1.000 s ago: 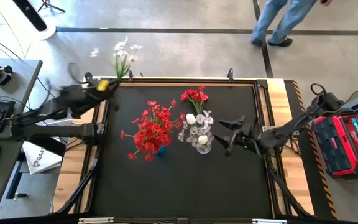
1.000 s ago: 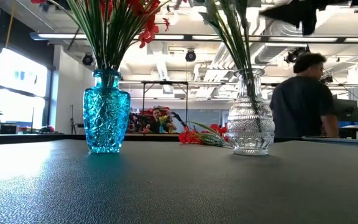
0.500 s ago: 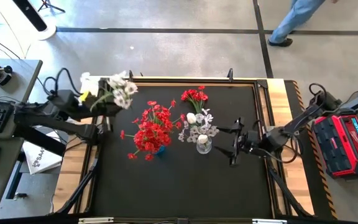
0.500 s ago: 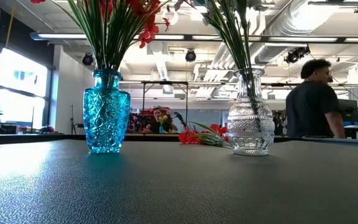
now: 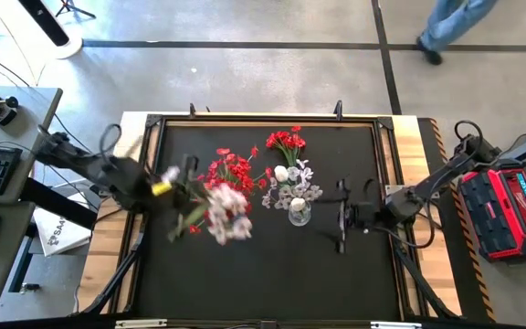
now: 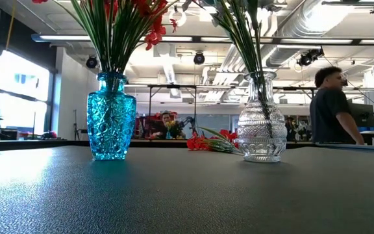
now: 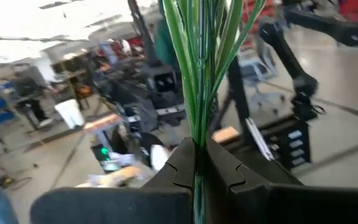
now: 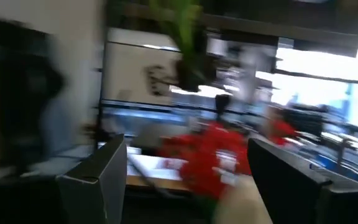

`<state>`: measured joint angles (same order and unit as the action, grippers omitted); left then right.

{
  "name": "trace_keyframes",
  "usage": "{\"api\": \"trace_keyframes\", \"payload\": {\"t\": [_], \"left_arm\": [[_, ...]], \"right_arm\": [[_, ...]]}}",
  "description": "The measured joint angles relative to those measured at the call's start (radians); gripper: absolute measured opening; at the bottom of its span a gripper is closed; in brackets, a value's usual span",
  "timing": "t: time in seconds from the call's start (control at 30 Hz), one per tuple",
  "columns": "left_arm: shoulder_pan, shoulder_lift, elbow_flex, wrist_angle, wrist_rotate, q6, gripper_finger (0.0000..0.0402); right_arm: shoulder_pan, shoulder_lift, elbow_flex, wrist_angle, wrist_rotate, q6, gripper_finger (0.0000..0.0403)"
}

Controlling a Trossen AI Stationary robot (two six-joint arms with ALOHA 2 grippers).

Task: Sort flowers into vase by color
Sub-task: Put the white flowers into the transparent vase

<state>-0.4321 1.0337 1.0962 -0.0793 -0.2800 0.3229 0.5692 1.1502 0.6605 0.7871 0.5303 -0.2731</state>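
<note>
Blue vase: the blue vase (image 6: 112, 117) stands on the bench (image 5: 263, 283) toward the left arm's side, already holding a full bunch of red flowers (image 5: 229, 178).
Clear vase: the clear vase (image 6: 261, 118) stands just beside it, with several white flowers (image 5: 292, 187) in it.
Sprig in hand: the left gripper (image 7: 199, 163) has its jaws clamped on a bunch of green stems; the white sprig (image 5: 227, 213) it carries hangs over the bench, above the blue vase's side and short of the clear vase.
Loose flower: a red sprig (image 5: 287, 141) lies flat on the bench behind the two vases, near the far edge, not yet in any vase.
Right arm: the right gripper (image 5: 341, 217) waits near the clear vase with its jaws apart and nothing between them.
Done so far: most of the red and several of the white appear sorted.
Left to do: as I judge it, the white sprig must go into the clear vase, and the lying red sprig into the blue one.
</note>
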Motion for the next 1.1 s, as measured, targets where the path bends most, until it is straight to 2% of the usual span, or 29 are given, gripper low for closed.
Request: {"api": "trace_keyframes", "payload": {"t": [0.13, 0.2, 0.3, 0.43, 0.6, 0.77, 0.9, 1.1], "left_arm": [[-0.032, 0.098, 0.019, 0.004, -0.028, -0.011, 0.0000], [-0.035, 0.144, 0.019, 0.004, -0.051, -0.018, 0.0000], [-0.034, 0.209, 0.019, 0.021, -0.117, -0.021, 0.0000], [-0.033, 0.274, 0.018, 0.062, -0.212, 0.015, 0.0000], [-0.033, 0.307, 0.018, 0.120, -0.291, 0.084, 0.0002], [-0.033, 0.302, 0.018, 0.131, -0.307, 0.096, 0.0004], [-0.033, 0.301, 0.018, 0.130, -0.328, 0.101, 0.0004], [-0.034, 0.301, 0.018, 0.120, -0.335, 0.099, 0.0005]], "right_arm": [[-0.018, 0.043, 0.000, 0.021, -0.276, -0.069, 0.0264], [-0.022, 0.075, 0.000, 0.086, -0.324, -0.133, 0.0264], [-0.037, 0.131, 0.028, 0.164, -0.311, -0.220, 0.0264], [-0.072, 0.207, 0.125, 0.148, -0.216, -0.259, 0.0264], [-0.114, 0.309, 0.302, -0.017, -0.076, -0.262, 0.0264], [-0.133, 0.398, 0.487, -0.229, -0.052, -0.250, 0.0257], [-0.133, 0.455, 0.587, -0.299, -0.054, -0.241, 0.0224], [-0.130, 0.475, 0.668, -0.405, -0.049, -0.211, 0.0123]]}}
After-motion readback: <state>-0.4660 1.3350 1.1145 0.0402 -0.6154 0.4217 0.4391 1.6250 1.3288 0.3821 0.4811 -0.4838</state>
